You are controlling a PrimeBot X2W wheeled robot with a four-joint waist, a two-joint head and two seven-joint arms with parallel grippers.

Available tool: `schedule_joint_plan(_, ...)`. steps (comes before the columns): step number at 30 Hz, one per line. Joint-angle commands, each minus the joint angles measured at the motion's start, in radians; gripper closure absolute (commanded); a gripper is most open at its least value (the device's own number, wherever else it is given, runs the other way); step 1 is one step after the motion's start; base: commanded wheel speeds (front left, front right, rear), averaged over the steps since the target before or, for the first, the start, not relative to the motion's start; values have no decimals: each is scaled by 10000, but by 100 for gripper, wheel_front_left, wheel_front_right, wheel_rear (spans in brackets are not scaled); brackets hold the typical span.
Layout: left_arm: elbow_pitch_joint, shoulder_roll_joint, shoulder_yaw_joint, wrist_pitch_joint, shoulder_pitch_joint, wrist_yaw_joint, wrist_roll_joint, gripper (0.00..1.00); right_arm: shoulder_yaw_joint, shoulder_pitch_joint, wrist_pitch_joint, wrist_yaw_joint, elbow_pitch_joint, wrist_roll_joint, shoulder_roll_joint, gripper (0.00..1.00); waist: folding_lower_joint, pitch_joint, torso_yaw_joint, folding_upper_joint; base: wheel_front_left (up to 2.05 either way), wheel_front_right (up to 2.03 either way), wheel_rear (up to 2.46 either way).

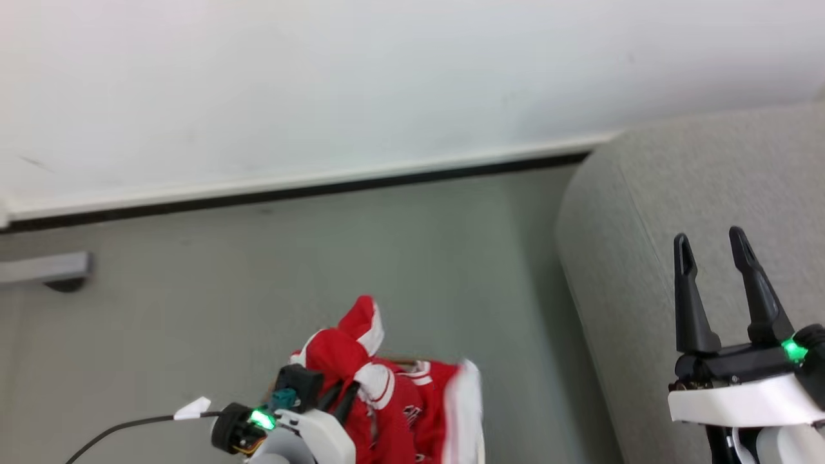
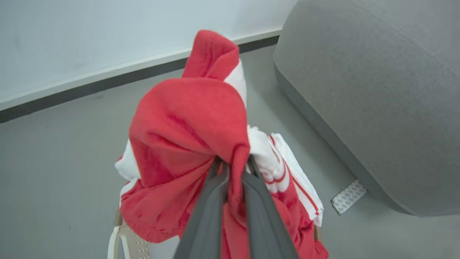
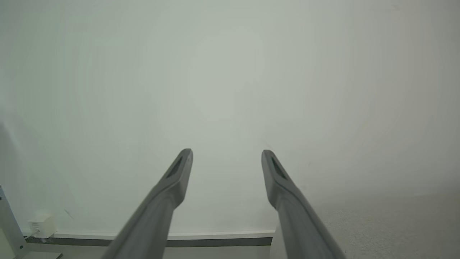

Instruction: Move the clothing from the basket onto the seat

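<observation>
The red clothing [image 2: 187, 122] with white striped cuffs hangs bunched from my left gripper [image 2: 233, 163], which is shut on a fold of it. In the head view the clothing [image 1: 387, 399] sits at the bottom centre, lifted above the white basket [image 2: 124, 241], whose rim peeks out under the fabric. The big grey seat [image 1: 677, 193] lies to the right, apart from the clothing; it fills the upper right of the left wrist view as the seat [image 2: 377, 90]. My right gripper [image 1: 712, 241] stands open over the seat with nothing between its fingers, and it faces the wall as the right gripper [image 3: 226, 154].
A white wall with a dark baseboard [image 1: 290, 190] runs along the back. Grey floor [image 1: 258, 270] spreads between wall and seat. A grey metal foot [image 1: 48, 270] juts in at the left. A patterned pad [image 2: 348, 197] lies under the seat's edge. A black cable [image 1: 116, 428] trails from my left wrist.
</observation>
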Motion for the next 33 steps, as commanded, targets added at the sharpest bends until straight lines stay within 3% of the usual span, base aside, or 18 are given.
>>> schedule_joint_plan(1, -315, 79, 10, -19, 263, -18, -165, 100, -20, 210, 2, -21, 25, 104, -62, 0, 3, -853, 776, 0, 0, 0, 0)
schedule_joint_plan(12, -3642, 490, 165, 156, 912, -28, -1467, 100, 24, 1050, 2, -21, 53, 218, 77, 0, 3, -1820, 1238, 0, 0, 0, 0)
schedule_joint_plan(17, -5679, 624, 527, 875, 880, 10, -2167, 100, 146, 1229, 2, -21, 70, 263, 133, 0, 3, -1956, 1353, 0, 0, 0, 0)
schedule_joint_plan(23, -7861, 618, 787, 1879, 550, 407, -2507, 100, 375, 1319, 2, -21, 35, 325, 171, 0, 3, -1985, 1477, 0, 0, 0, 0)
schedule_joint_plan(33, -9304, 805, 899, 2715, 451, 834, -2675, 100, 918, 1321, 2, -21, -58, 501, 59, 0, 3, -1901, 1306, 0, 0, 0, 0)
